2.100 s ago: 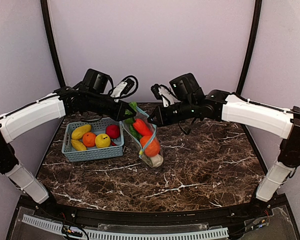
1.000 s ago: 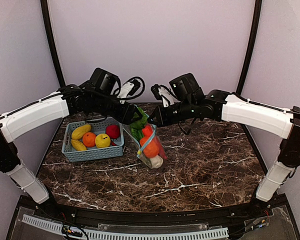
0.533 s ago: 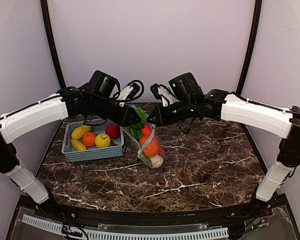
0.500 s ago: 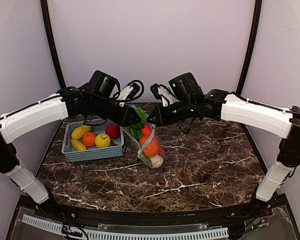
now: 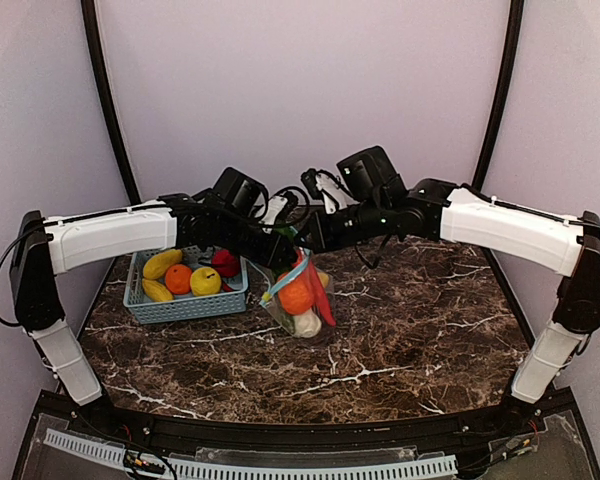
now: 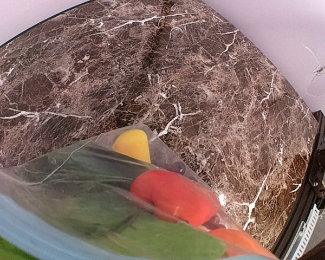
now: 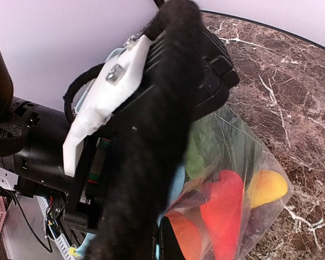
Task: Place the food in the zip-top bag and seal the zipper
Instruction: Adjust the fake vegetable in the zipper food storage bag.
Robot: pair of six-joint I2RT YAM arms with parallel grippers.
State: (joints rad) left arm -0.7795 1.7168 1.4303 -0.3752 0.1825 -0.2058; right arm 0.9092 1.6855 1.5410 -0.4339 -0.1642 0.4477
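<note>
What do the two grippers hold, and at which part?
The left gripper holds the green vegetable, and the right gripper holds the zip-top bag by its top edge, at the zipper.

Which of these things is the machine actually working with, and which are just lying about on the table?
In the job: zip-top bag, its zipper, the food inside, left fingers and right fingers at its top.
Lying about for now: teal basket, untouched fruit in it, marble table.
</note>
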